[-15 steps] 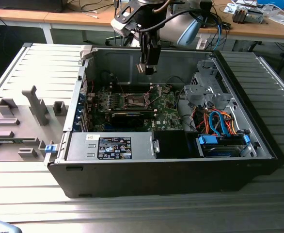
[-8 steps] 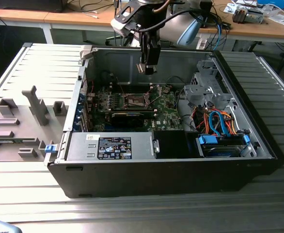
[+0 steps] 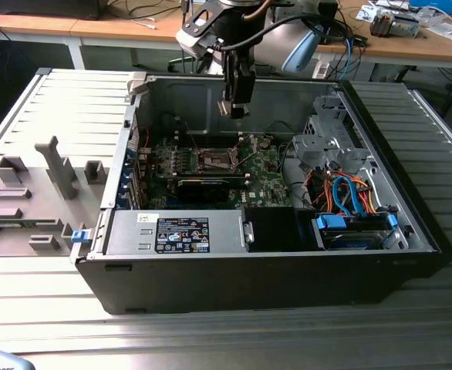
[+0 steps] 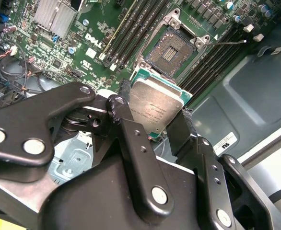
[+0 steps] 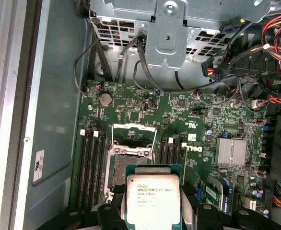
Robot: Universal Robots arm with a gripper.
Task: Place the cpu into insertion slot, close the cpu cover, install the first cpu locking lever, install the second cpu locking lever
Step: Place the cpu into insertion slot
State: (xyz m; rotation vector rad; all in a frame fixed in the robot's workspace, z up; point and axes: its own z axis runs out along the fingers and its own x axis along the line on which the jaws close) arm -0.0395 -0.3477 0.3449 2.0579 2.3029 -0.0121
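My gripper (image 3: 233, 109) hangs above the open computer case, shut on the cpu (image 4: 155, 108), a flat square chip with a silvery top. Black fingers (image 4: 120, 109) clamp two of its opposite edges. In the first wrist view the cpu (image 5: 152, 199) hovers over the near part of the insertion slot (image 5: 117, 167). The insertion slot (image 4: 171, 51) lies bare on the green board, its brownish contact field showing. The cpu cover (image 5: 134, 126) stands flipped up at the slot's far side. In the exterior view the slot (image 3: 217, 160) lies well below the gripper.
Rows of narrow black memory slots (image 4: 140, 24) flank the socket. A silver heatsink (image 5: 231, 152), a metal drive cage (image 5: 164, 28) and bundles of cables (image 3: 349, 193) crowd the case. A grey power supply (image 3: 176, 231) sits at the front. A grey fixture tray (image 3: 33, 193) lies at the exterior view's left.
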